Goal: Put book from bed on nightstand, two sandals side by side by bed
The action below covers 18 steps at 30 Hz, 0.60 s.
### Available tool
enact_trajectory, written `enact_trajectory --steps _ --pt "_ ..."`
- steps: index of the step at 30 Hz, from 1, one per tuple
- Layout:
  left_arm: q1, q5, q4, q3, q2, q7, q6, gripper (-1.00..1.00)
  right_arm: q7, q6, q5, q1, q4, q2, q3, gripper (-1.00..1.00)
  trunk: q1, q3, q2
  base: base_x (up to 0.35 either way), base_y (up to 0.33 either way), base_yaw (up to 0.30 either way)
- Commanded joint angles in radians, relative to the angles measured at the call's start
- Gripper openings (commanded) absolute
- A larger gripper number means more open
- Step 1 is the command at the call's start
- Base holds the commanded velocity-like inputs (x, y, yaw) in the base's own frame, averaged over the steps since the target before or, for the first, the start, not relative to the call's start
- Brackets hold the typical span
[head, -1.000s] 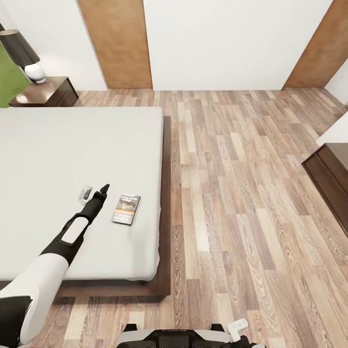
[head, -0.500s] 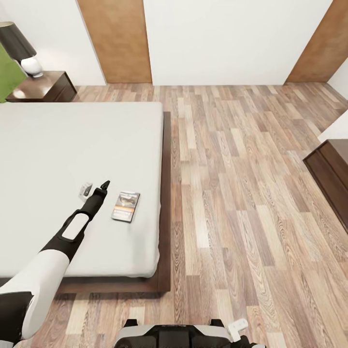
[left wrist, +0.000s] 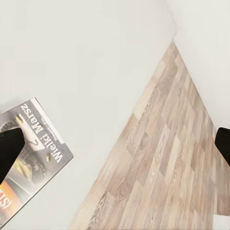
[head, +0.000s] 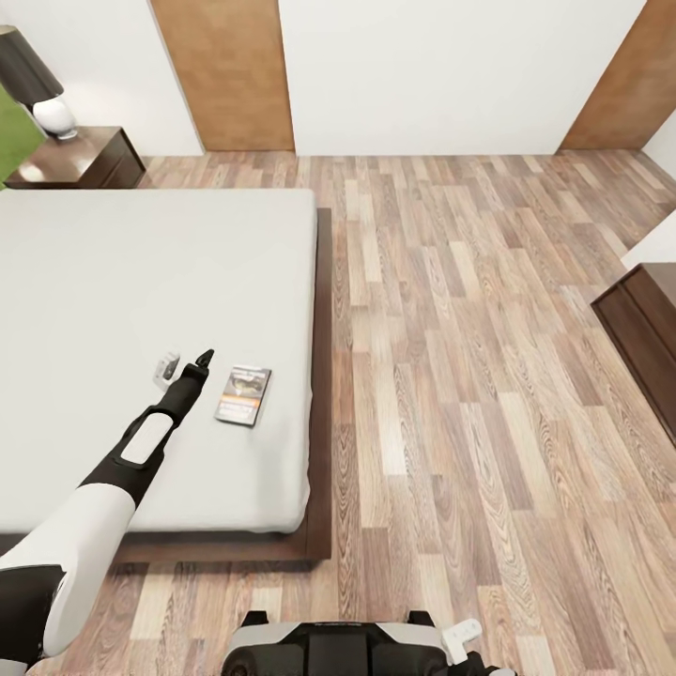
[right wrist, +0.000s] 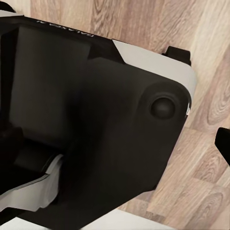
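Fingers of the left gripper [head: 192, 364] are apart, one dark tip pointing to the upper right and a pale part on its left side, and nothing is between them. The gripper hangs over the white mattress in the lower left part of the head view, at the end of the black and white left arm [head: 103, 498] that rises from the lower left corner. Just to the right of the gripper lies the book [head: 243, 395], flat on the mattress, near the right edge of the bed [head: 141, 282] and apart from the fingers. In the left wrist view the book [left wrist: 33, 158] is at the lower left of the frame, its grey cover with printed words and an orange band, and one dark fingertip [left wrist: 9, 148] covers a part of it; I cannot tell if it touches the cover.

Beyond the mattress, the dark wooden frame runs along the right side and the bottom of the bed. The light wood-plank floor [head: 469, 376] fills the middle and right of the head view. In the upper left corner stands the nightstand [head: 80, 160] with a lamp [head: 38, 89] on it. Two brown doors [head: 230, 75] break the white wall at the top. A dark cabinet [head: 648, 329] is at the right edge.

The right gripper [right wrist: 223, 143] shows as a dark tip at the right edge of the right wrist view, beside the robot base [right wrist: 96, 120]; how wide it is I cannot tell.
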Motion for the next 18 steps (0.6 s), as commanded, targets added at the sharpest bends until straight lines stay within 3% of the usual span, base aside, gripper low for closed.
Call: enact_trajectory --steps 1,18 --pt "-0.001 0.01 0.001 0.001 0.0 -0.005 0.004 1.0 -0.001 0.006 -0.01 0.0 -0.002 -0.001 0.006 1.0 0.0 -0.003 -0.002 0.0 0.0 0.0" --pt "-0.001 0.01 -0.001 -0.001 0.005 -0.008 0.004 1.0 0.001 0.006 -0.01 0.0 -0.002 -0.002 0.005 1.0 0.0 -0.031 -0.002 0.0 0.0 0.0"
